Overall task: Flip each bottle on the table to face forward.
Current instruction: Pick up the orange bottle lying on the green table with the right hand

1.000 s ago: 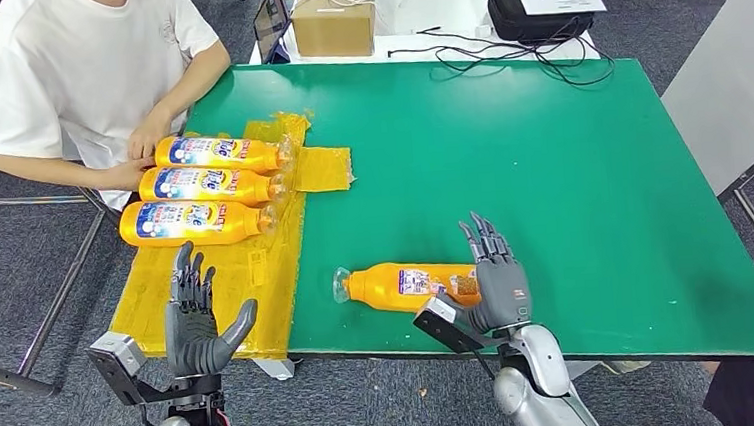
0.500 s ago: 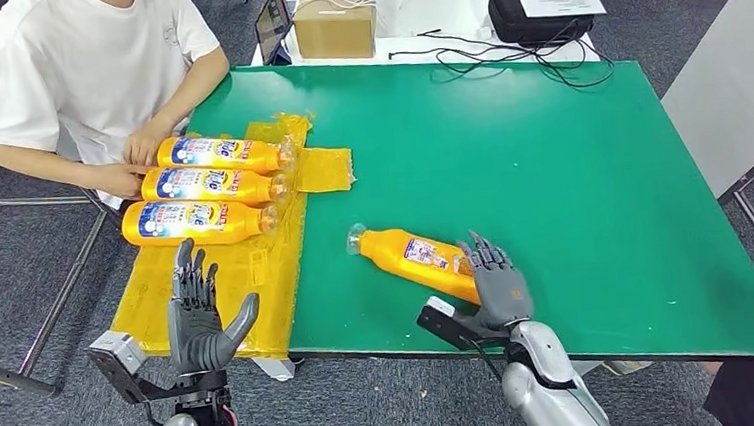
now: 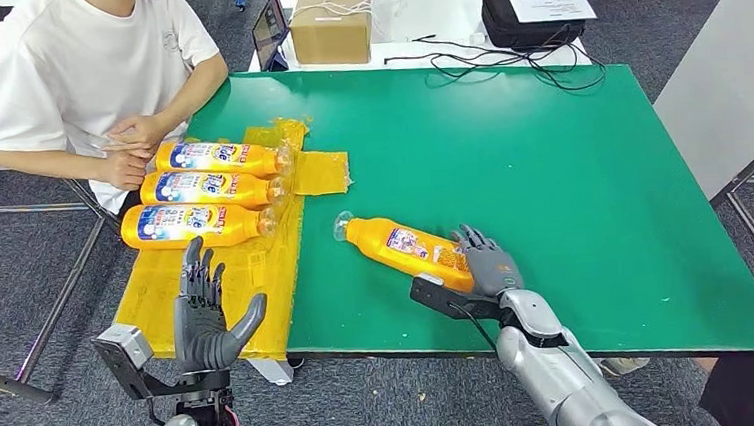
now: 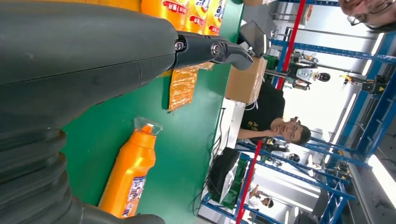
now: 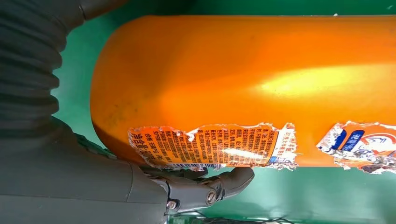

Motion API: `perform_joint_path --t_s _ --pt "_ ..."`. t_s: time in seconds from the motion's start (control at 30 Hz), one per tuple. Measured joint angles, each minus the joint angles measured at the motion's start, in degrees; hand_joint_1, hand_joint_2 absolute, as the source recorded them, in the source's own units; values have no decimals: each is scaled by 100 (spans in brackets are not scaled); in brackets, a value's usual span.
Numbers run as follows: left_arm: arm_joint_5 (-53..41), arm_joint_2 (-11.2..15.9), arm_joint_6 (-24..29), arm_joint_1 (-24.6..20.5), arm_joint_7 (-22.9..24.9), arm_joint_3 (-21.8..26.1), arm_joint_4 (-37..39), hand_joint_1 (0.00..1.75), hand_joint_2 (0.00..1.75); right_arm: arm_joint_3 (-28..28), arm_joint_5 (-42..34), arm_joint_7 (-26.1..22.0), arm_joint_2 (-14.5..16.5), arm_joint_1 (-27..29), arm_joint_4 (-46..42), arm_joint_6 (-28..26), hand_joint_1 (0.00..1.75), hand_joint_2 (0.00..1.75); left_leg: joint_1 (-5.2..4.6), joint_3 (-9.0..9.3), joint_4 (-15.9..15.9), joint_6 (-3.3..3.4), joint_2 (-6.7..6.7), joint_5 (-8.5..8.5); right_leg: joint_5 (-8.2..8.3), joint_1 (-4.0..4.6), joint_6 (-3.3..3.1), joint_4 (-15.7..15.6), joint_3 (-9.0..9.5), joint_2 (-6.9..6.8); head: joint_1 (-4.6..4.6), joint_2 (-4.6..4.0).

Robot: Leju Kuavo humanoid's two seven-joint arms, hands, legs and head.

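My right hand [image 3: 485, 269] rests open against the base of the orange bottle [image 3: 405, 247], tilted, centre frame on the green worktop [image 3: 550, 161] | left hand [image 3: 203, 320] spread, lower left | three bottles [image 3: 206, 190] on yellow sheet [image 3: 257, 271], person's hands [image 3: 133, 150] beside | bottle's label torn, unreadable.

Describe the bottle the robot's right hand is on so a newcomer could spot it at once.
On the green table, look near the front edge, right of the yellow mat. The lone orange bottle lies there at a slant under the right hand; its label is torn, unlike the three with intact blue labels.
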Motion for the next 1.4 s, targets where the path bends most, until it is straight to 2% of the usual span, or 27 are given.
perform_joint_path --t_s 0.33,0.47,0.6,0.63,0.73,0.77,1.0,1.4 --pt "1 2 -72 15 40 4 -103 0 175 103 -89 42 -12 -68 15 -177 0 175 -2 1 0 3 -12 3 1 -2 1 0 10 -2 -1 0" --pt "2 15 -94 -19 46 5 -102 0 175 102 -224 -106 111 -107 48 -389 0 175 -1 -6 0 2 -10 4 4 0 -2 2 4 -2 -1 0" --pt "4 40 -96 -86 51 8 -100 0 175 101 -303 -70 278 -228 129 -257 0 175 0 -16 0 1 -4 4 5 1 -4 3 -9 -1 0 0" --pt "5 44 -99 -104 51 9 -99 0 175 101 -321 -12 317 -287 184 -156 37 175 0 -18 0 0 -4 5 5 1 -4 3 -12 -1 0 0" --pt "2 48 -125 -172 51 10 -75 0 175 101 -392 289 433 -565 465 241 168 175 1 -21 0 0 3 5 5 2 -4 4 -18 0 0 0" --pt "-1 49 -137 -198 51 10 -58 0 175 101 -425 369 466 -661 569 361 175 175 1 -21 0 0 6 5 5 2 -4 3 -18 1 0 0" --pt "-68 77 -199 -341 47 11 117 0 175 96 -625 536 594 -1045 1060 676 175 175 1 -19 0 0 9 5 5 1 -4 2 -15 1 1 0" --pt "-120 165 -207 -484 36 37 251 0 175 75 -732 743 626 -1265 1368 851 175 175 0 -16 1 1 9 5 5 1 -5 2 -14 0 0 0"
